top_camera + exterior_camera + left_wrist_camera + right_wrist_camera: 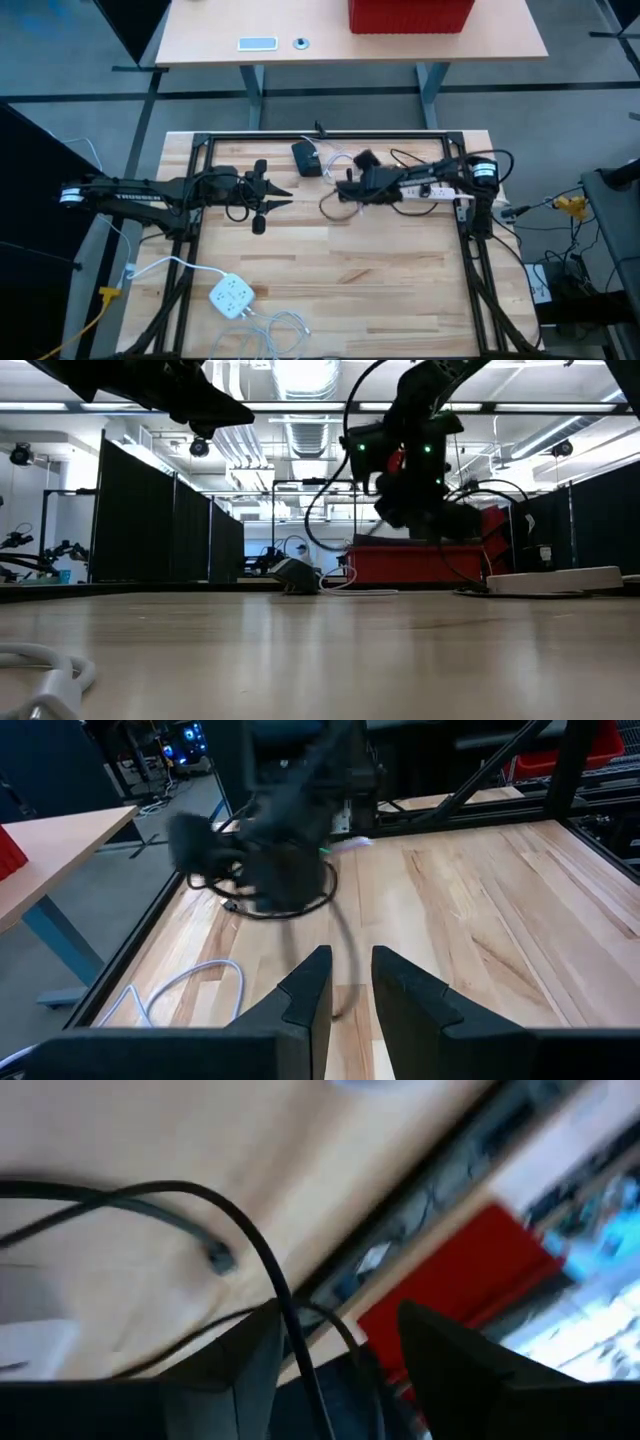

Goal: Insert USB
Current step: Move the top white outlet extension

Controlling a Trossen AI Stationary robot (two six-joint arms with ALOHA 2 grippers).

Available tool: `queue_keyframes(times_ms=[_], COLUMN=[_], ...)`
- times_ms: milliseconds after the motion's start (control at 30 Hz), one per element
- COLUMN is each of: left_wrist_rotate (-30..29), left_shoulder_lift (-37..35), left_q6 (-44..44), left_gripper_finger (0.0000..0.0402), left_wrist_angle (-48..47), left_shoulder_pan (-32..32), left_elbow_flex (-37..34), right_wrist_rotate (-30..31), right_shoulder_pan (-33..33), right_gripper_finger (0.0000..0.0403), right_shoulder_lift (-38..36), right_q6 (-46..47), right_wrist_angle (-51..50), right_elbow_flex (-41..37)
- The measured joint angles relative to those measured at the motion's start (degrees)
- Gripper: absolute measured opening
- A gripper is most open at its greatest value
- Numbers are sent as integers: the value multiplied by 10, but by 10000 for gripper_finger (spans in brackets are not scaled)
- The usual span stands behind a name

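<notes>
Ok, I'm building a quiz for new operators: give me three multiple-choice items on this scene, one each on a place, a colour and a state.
1. Where does the white charger lie? A on the table, left arm's side; B on the table, right arm's side; C on the desk.
2. What colour is the bin on the desk? A blue; B red; C grey.
3. How is the left gripper? A shut on a cable; B open, empty; C shut, empty.

1 A: it lies beside the left arm's base.
2 B: plainly red.
3 B: its fingers stand apart around nothing.
</notes>
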Motion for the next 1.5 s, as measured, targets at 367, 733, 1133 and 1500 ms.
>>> queue_keyframes(times_ms=[367,733,1133,1500], left_wrist_rotate=[0,0,0,0], left_shoulder_lift=[0,0,0,0], left_q6=[0,0,-6,-6], left_gripper_finger=[64,64,64,64], left_wrist_angle=[-2,-1,-1,-4], left_shoulder_pan=[0,0,0,0], left_elbow_flex=[0,0,0,0], right_wrist_rotate=[3,-142,-314,-361], right_shoulder_pan=[-132,-218,-222,-222], right_gripper_finger=[147,127,149,217], right_shoulder_lift=[-127,-232,-202,-158], right_q6=[163,308,355,339], right_wrist_angle=[0,-57,-104,-98], right_elbow_flex=[58,57,50,50])
